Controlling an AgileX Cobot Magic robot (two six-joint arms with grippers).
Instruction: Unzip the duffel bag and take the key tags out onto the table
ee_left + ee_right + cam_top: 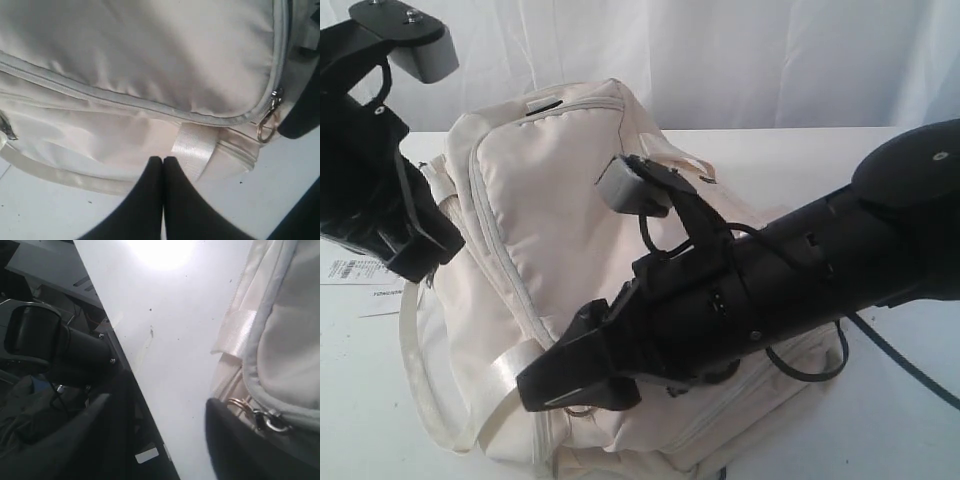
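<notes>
The duffel bag [550,200] lies on the white table [360,400], filling the middle of it, with its cream top panel facing up and one end toward the far side. The zipper [100,97] that runs round this panel is partly open. A glossy strap [192,150] crosses the near side of the bag and loops down onto the tabletop at the near left. The right gripper [160,402] reaches in from the right, across the near part of the bag, to its near left corner. Its claw is released, the two black fingers standing well apart with bare tabletop between them and nothing in their hold. One finger [235,440] sits just beside the zip pull [270,421], a small metal tab with a brass-coloured ring hanging from it; whether they touch cannot be told. The left gripper [163,162] hangs at the left side of the bag, its claw clenched, fingers pressed flat together on nothing, above the edge where the bag meets the table. A printed paper label [355,270] lies on the table at the far left, behind the left arm.
</notes>
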